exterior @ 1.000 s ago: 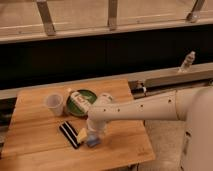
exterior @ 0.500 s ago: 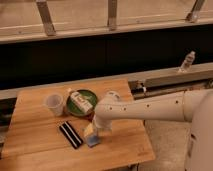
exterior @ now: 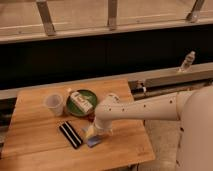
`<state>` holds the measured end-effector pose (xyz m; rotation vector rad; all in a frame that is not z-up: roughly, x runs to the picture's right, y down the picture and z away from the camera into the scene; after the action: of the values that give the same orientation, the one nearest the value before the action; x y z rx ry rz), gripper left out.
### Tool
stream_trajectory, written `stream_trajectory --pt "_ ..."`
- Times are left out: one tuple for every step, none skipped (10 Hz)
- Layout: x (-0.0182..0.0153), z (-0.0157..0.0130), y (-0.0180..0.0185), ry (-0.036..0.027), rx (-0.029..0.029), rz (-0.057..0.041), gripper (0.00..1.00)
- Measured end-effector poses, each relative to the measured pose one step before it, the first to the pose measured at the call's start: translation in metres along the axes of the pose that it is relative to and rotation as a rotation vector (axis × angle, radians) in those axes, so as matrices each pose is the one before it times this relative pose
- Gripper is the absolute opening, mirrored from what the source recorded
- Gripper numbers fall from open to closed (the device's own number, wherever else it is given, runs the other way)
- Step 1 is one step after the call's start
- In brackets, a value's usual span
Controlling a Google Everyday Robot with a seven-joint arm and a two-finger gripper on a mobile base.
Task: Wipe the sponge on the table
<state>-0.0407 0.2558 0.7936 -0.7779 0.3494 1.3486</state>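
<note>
The light-blue sponge [exterior: 93, 142] lies flat on the wooden table [exterior: 35, 137], near its front edge and right of centre. My gripper [exterior: 95, 133] points down directly over the sponge and hides its upper part. Whether it touches or grips the sponge does not show. The white arm reaches in from the right across the table's right half.
A black block with pale stripes [exterior: 71, 134] lies just left of the sponge. Behind it a green plate [exterior: 90, 95] holds a white and green packet [exterior: 80, 101], with a clear cup [exterior: 52, 104] to its left. A bottle [exterior: 186, 61] stands on the far ledge at right.
The arm's elbow has drifted slightly right and the wrist has settled lower over the sponge. The sponge has stayed in about the same spot.
</note>
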Motion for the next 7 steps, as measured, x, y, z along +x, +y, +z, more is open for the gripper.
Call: stream_trajectory --pt "0.00054 0.00250 -0.00020 0.00586 -0.00187 0.00285 0.51" --pt "0.00013 0.00163 0.00079 0.00202 -0.00867 0.00340 0.41" --pt "0.00222 0.00044 -0.00072 0.00418 -0.00519 0.00125 0.29" --pt "0.00190 -0.00149 0.00060 -0.00043 -0.00398 -0.00085 0.22" --pt "0.00260 -0.00288 0.00057 -0.00157 0.00017 -0.00865 0.18" --pt "0.00230 -0.00039 0.00215 0.00229 -0.00400 -0.00282 0.18" --pt "0.00114 0.00117 0.00360 0.00158 -0.00905 -0.00464 0.18"
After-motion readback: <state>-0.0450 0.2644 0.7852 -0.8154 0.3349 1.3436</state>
